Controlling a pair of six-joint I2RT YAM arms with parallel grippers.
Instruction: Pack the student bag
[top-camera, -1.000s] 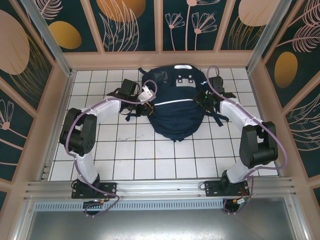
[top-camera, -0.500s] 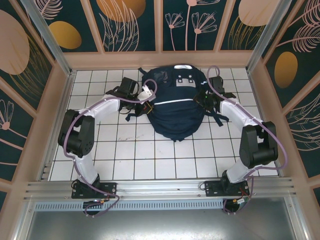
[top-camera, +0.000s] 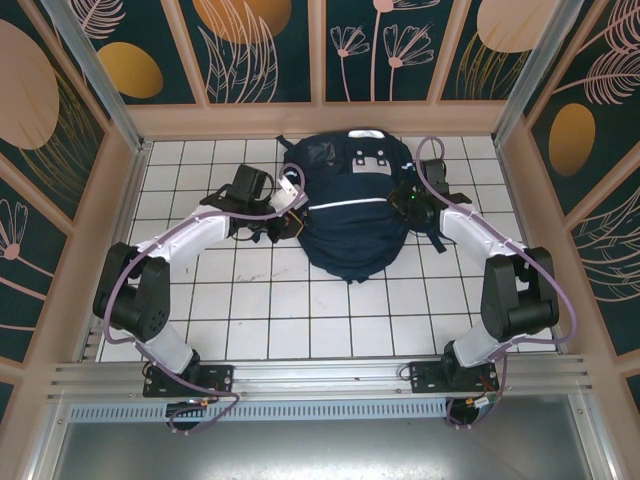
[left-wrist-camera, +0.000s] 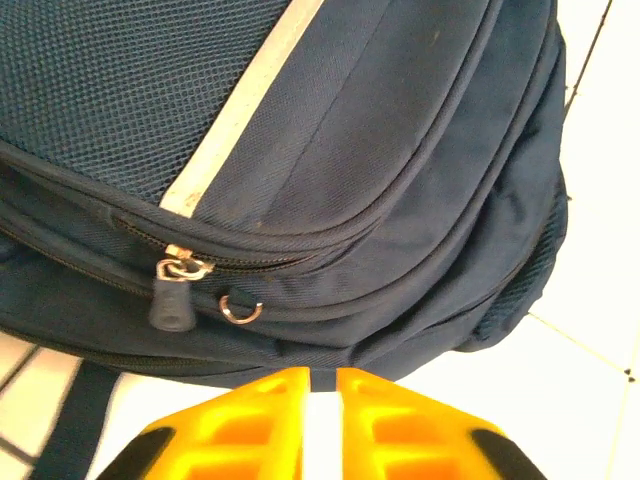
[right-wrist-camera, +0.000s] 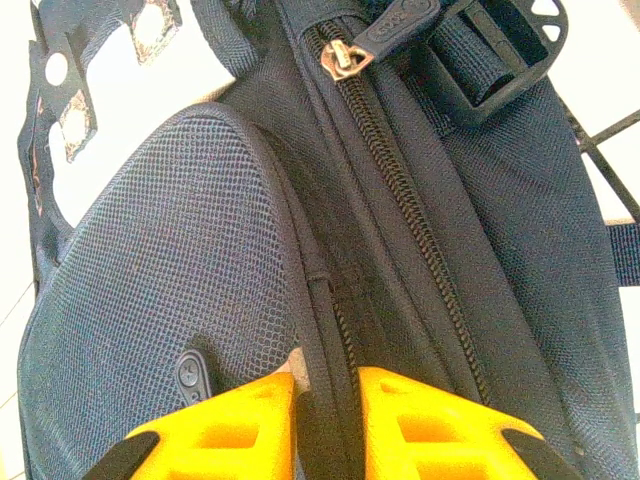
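The student bag (top-camera: 350, 215), navy with a white reflective stripe (top-camera: 345, 204), lies on the white tiled floor near the back wall. My left gripper (top-camera: 287, 215) sits at the bag's left side. In the left wrist view its orange fingers (left-wrist-camera: 250, 420) are nearly together just short of the bag's edge (left-wrist-camera: 400, 150), with bare tile in the thin gap. A zipper pull (left-wrist-camera: 172, 300) and a metal ring (left-wrist-camera: 240, 308) lie just beyond. My right gripper (top-camera: 405, 200) is at the bag's right side, shut on a fold of fabric by a zipper seam (right-wrist-camera: 328, 395), beside the mesh pocket (right-wrist-camera: 150, 300).
Dark straps (top-camera: 435, 238) trail from the bag onto the tiles on both sides. A black buckle (right-wrist-camera: 500, 50) and a second zipper pull (right-wrist-camera: 395, 22) sit further along the right side. Wooden walls (top-camera: 320, 118) close in the tiled floor (top-camera: 300, 320).
My left arm has swung its elbow outward to the left, and its gripper has drawn back a little from the bag's left side. The right arm has hardly moved.
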